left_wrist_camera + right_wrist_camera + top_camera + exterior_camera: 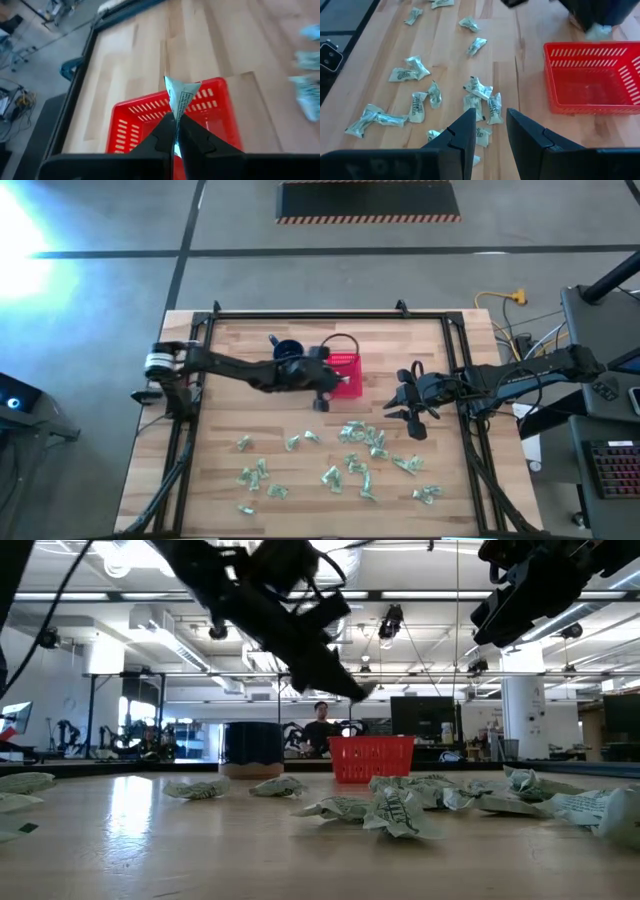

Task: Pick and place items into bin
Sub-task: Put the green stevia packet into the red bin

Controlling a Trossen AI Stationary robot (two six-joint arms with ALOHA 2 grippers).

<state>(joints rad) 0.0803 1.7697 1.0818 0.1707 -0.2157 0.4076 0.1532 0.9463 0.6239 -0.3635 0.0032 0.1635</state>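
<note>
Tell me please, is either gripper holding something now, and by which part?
The left gripper pinches one pale green wrapper by its lower end, above the red basket. The right gripper is open and holds nothing.

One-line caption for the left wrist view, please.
Left gripper, shut on a pale wrapper, hangs above the red basket on the wooden table.

- High view looks straight down on the whole table [300, 480].
- Low view sits at table-top height, facing the room.
- The left wrist view looks down closely at the red basket [150, 120], which all four share.
</note>
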